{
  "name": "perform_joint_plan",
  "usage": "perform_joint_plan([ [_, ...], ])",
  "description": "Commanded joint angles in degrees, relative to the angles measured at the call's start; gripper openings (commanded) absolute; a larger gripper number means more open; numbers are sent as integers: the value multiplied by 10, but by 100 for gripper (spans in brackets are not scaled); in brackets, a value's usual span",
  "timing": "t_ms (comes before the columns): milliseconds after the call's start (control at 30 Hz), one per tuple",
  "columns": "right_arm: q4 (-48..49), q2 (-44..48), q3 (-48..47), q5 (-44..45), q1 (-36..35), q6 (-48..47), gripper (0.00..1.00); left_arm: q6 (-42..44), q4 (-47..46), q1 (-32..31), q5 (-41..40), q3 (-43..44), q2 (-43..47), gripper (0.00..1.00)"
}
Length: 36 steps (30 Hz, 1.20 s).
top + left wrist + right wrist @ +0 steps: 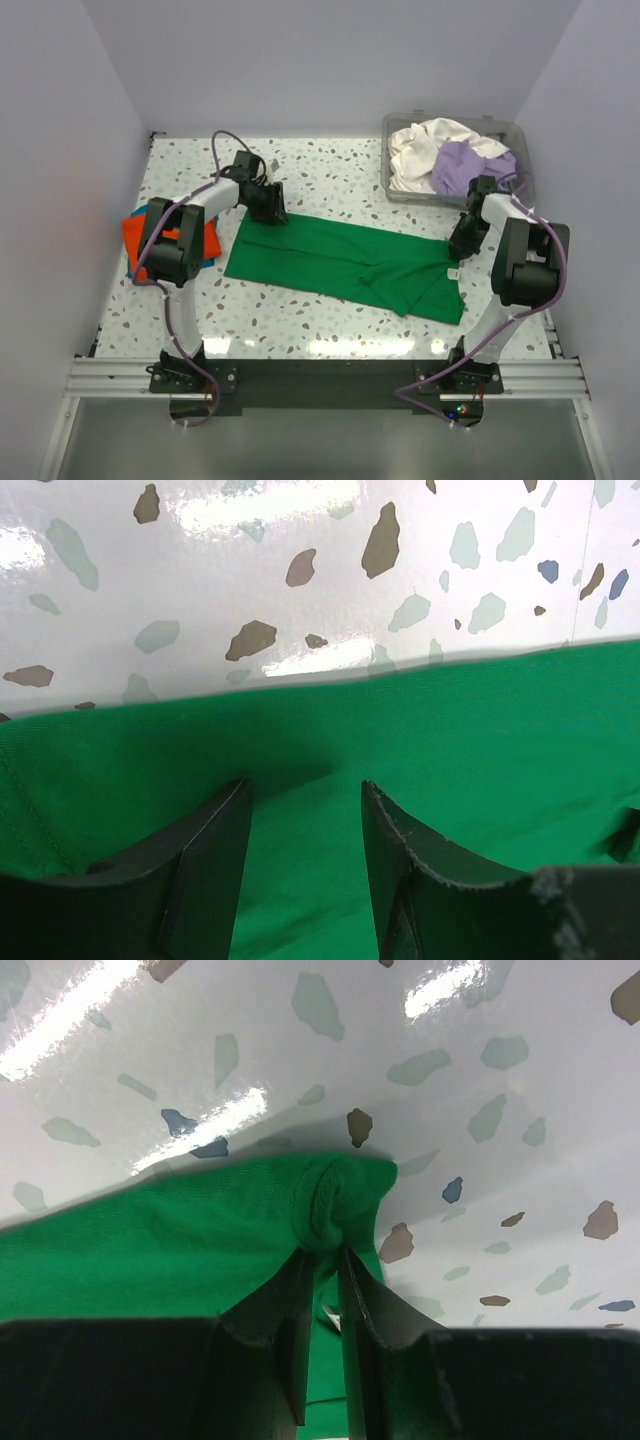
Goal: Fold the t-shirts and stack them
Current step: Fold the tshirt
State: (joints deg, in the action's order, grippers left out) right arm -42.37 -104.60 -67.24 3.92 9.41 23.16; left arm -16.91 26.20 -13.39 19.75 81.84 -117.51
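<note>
The right hand [322, 1253] pinches the bright green cloth t-shirt [340, 262]; the spread left hand [305, 792] likely must pinch too, then fold.

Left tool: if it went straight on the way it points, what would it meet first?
Probably the green t-shirt, lying just ahead of the left tool and its spread tips; depth is unclear.
</note>
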Motion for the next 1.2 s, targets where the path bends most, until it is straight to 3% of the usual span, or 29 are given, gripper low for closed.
perform_joint_plan([
  [0, 22, -20, -8, 37, 2, -12, 19, 17, 3, 7, -9, -13, 17, 53],
  [233, 3, -19, -18, 71, 2, -25, 20, 21, 7, 7, -39, -21, 21, 53],
  [400, -23, 13, -39, 80, 3, -30, 48, 27, 10, 7, -36, -15, 42, 56],
  [500, -42, 44, -61, 78, 3, -33, 56, 27, 11, 6, -29, -6, 69, 57],
  [667, -61, 98, -72, 14, -1, -12, 60, 21, 5, -8, -25, -4, 109, 57],
  [833, -33, 125, -36, -73, -13, 30, 61, 5, -25, -30, 16, -40, 91, 57],
  [967, 2, 107, -11, -112, -26, 52, 61, -8, -62, -34, 20, -91, 88, 57],
  [1167, 33, 35, -6, -98, -61, 56, 60, -10, -73, -35, 2, -152, 94, 57],
])
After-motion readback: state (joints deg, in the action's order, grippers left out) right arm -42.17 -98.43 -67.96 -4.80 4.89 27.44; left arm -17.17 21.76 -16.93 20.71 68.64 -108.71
